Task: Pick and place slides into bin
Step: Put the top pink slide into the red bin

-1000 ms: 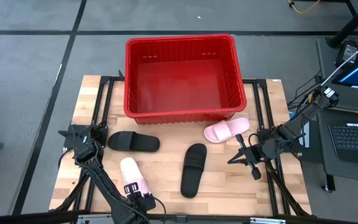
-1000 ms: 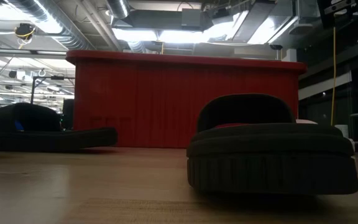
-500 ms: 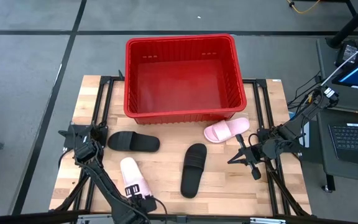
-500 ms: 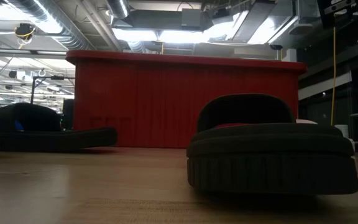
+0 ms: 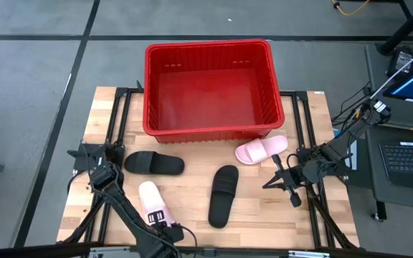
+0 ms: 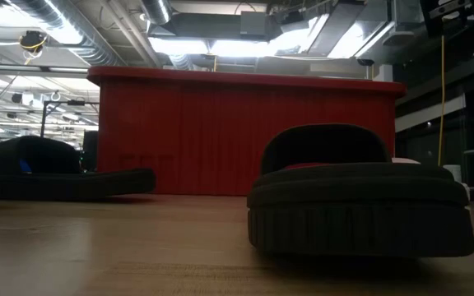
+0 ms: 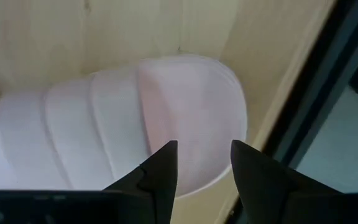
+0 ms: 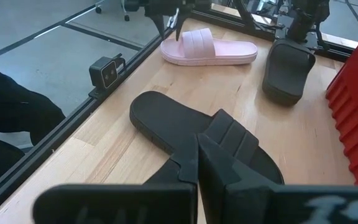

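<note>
The left claw (image 5: 165, 228) is hovering half-open over the near pink slide (image 5: 151, 200), gripping nothing; closing on it looks like the next move. Four slides are lying on the counter (image 5: 192, 215), two pink, two black. The red bin (image 5: 208, 133) is sitting empty. The right claw (image 5: 284, 183) is waiting shut.

industrial lab or workshop, exposed ceiling ducts (image 6: 97, 37), strip lights (image 6: 212, 45), grey concrete floor (image 5: 27, 79), laptop (image 5: 407, 159) beside the rig
</note>
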{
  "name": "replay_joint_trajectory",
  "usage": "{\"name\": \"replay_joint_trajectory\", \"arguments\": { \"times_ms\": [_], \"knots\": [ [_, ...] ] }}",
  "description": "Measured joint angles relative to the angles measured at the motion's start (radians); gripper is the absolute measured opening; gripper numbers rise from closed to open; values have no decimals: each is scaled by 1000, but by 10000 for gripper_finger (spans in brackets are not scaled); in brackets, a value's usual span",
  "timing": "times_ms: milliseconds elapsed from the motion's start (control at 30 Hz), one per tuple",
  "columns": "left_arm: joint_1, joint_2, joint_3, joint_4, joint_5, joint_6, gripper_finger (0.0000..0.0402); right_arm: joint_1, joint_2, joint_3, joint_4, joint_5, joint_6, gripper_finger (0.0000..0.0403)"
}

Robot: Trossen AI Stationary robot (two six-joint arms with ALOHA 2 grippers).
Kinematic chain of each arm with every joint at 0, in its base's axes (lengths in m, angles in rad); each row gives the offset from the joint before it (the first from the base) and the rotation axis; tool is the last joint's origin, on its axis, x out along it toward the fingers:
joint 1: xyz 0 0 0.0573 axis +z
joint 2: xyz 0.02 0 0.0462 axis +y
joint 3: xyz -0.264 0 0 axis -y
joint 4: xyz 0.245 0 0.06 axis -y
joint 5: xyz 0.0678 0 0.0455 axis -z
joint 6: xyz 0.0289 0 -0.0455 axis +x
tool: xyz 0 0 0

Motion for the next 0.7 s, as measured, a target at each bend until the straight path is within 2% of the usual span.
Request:
{"name": "replay_joint_trajectory", "arguments": {
  "times_ms": [333,533,700],
  "knots": [
    [5,28,0,-154,5,-8,143,0,0,0,3,0,0,5],
    [5,28,0,-221,-64,-29,143,0,0,0,4,0,0,5],
    [5,28,6,-196,-22,-92,143,0,0,0,4,0,0,5]
  ]
}}
